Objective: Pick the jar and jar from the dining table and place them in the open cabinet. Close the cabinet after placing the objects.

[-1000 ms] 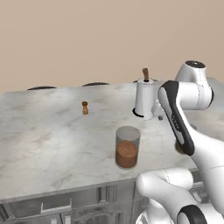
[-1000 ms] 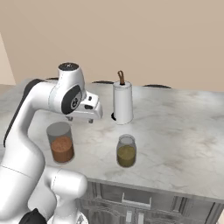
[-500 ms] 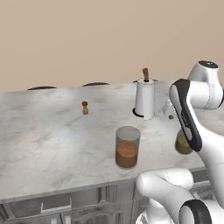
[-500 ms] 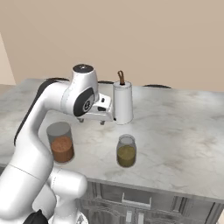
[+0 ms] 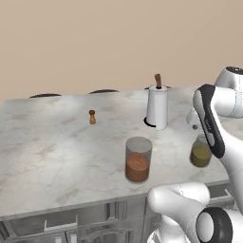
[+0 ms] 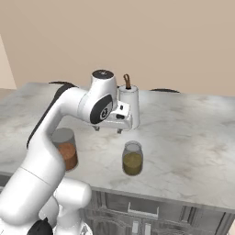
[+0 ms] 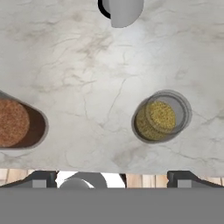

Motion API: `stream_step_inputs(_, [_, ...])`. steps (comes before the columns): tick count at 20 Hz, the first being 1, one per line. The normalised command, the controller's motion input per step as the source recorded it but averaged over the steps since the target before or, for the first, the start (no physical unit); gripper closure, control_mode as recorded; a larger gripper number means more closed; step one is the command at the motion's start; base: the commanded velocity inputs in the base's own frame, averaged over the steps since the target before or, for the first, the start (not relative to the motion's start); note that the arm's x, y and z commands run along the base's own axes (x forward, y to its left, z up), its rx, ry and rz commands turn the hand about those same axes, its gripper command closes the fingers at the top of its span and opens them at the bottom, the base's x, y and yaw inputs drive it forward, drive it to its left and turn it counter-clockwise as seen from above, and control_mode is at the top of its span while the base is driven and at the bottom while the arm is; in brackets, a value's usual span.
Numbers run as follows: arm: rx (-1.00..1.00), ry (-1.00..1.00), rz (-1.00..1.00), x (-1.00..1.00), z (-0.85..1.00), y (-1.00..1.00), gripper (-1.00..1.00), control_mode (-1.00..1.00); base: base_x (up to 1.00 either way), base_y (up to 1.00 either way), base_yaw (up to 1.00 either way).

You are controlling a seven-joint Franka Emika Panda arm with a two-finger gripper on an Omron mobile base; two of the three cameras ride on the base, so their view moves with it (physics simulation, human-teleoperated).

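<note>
Swinging right since a second ago, the white arm's gripper hangs released and empty above the marble dining table. Risk: descending off-centre could tip the clear glass jar with olive-yellow filling near the front edge. The reddish-brown-filled glass jar stands well apart from it.

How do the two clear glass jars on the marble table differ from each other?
The clear glass jar with reddish-brown filling looks taller and wider than the clear glass jar with olive-yellow filling. In the right base view, the reddish-brown jar stands partly behind the arm, while the olive-yellow one stands in the open below the hand. Both stand upright near the white-grey marble table's front edge.
</note>
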Motion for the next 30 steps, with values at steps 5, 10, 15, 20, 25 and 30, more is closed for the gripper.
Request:
stream_step_inputs(5, [0.00, 0.07, 0.00, 0.00, -0.23, -0.36, -1.00, -1.00, 0.00, 0.00, 0.00])
stream_step_inputs(10, [0.00, 0.04, 0.00, 0.02, -0.29, -0.26, -1.00, -1.00, 0.00, 0.00, 0.00])
stream_step_inputs(15, [0.00, 0.00, 0.00, 0.12, -0.14, -0.04, -1.00, -1.00, 0.00, 0.00, 0.00])
stream_step_inputs(20, [0.00, 0.00, 0.00, 0.13, -0.06, 0.00, -1.00, -1.00, 0.00, 0.00, 0.00])
stream_step_inputs(25, [0.00, 0.00, 0.00, 0.04, -0.13, 0.00, -1.00, -1.00, 0.00, 0.00, 0.00])
stream_step_inputs(30, [0.00, 0.00, 0.00, 0.06, -0.26, 0.00, -1.00, -1.00, 0.00, 0.00, 0.00])
